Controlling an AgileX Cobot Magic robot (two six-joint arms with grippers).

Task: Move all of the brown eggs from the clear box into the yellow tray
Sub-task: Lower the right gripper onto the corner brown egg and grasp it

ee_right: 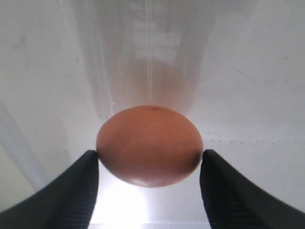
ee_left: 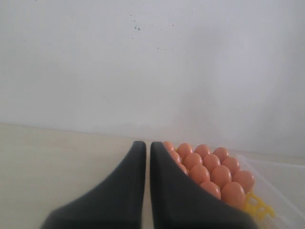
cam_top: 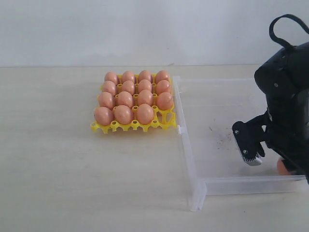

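By the near wall of the clear box [cam_top: 241, 185], the right jaws are part open around a brown egg [ee_right: 150, 143], the left jaws press together, and one corner cup of the yellow tray [cam_top: 167, 119] stands free.

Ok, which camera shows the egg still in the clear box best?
The right wrist view: the egg fills the middle, whole and sharp, between the fingers of the right gripper. The exterior view shows only a sliver behind the right arm. The left wrist view misses it, showing only eggs in the tray.
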